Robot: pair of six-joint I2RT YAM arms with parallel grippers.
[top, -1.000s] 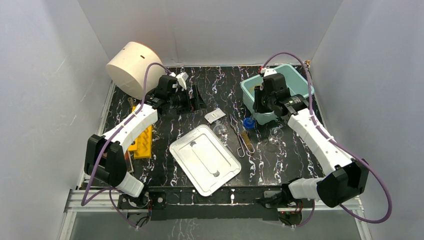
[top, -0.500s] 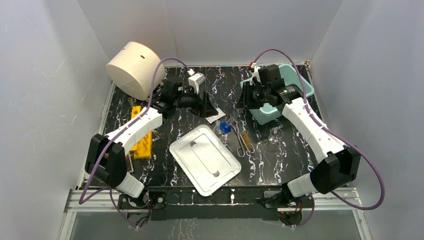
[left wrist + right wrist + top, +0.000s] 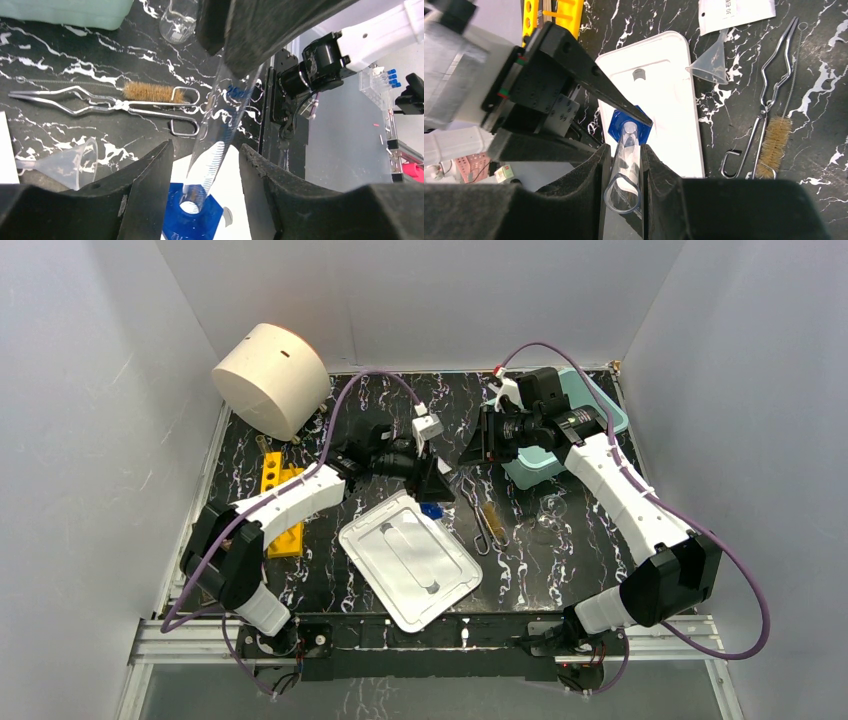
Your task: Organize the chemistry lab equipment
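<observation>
The black marbled counter (image 3: 560,570) fills the middle of the overhead view. A cream drum (image 3: 270,380) lies tipped at its upper left corner. A white lid (image 3: 410,560) rests flat at centre bottom. A teal bin (image 3: 530,473) sits at upper right, largely hidden by the right arm. At left, the left arm crosses a yellow rack (image 3: 272,472).

Both arms meet above the lid's upper corner around a clear graduated cylinder (image 3: 220,125). It is tilted, and its blue hexagonal base (image 3: 616,129) hangs over the lid; whether it touches cannot be told. The right pincer (image 3: 624,150) is clamped on the cylinder's mouth end and blocks that end in the left wrist view. The left pincer (image 3: 206,147) is spread, one finger on each side of the tube's lower part with a gap on both sides. One of its fingers covers an edge of the base in the right wrist view.

On the counter right of the lid lie metal tongs (image 3: 120,105) with a tan bristle brush (image 3: 147,92) just beside them. Near them are a clear funnel (image 3: 70,162) on its side, a white packet (image 3: 736,10) and a glass flask (image 3: 177,20).

The cylinder has blue graduation marks, too blurred to read. The packet's print begins "30", and the rest is cut off.
</observation>
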